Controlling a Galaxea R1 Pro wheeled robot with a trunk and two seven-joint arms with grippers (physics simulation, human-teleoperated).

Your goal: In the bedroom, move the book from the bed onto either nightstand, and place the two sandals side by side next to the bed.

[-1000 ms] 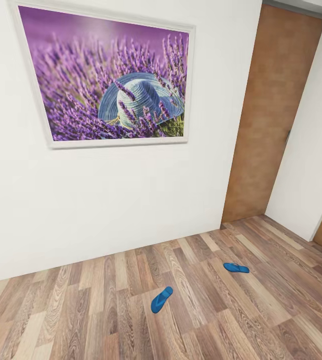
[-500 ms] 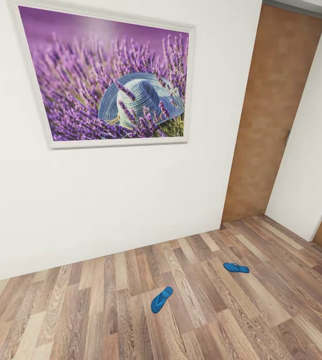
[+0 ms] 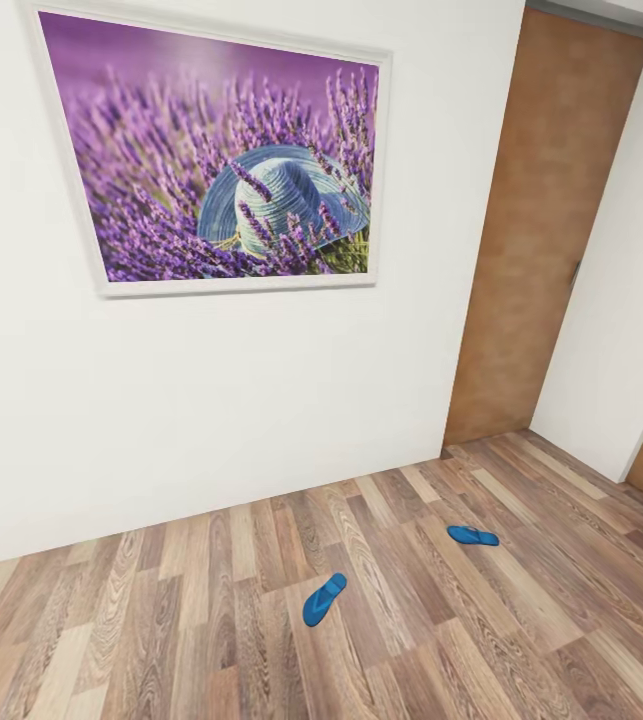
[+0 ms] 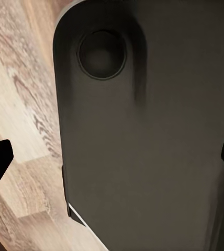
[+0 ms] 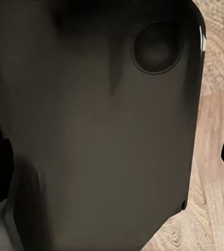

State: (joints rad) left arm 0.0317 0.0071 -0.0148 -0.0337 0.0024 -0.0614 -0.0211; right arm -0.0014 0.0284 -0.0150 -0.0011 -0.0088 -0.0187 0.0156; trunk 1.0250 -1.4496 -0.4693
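left gripper (image 4: pixel 112 159): fingertips wide apart, nothing between, dark robot panel (image 4: pixel 143 130) close behind. right gripper (image 5: pixel 117 157): spread not determinable. two blue sandals (image 3: pixel 323 598) (image 3: pixel 473 536) well apart on wood-plank floor (image 3: pixel 161 620), below framed lavender picture (image 3: pixel 211 160); brown door (image 3: pixel 541 230) beside.
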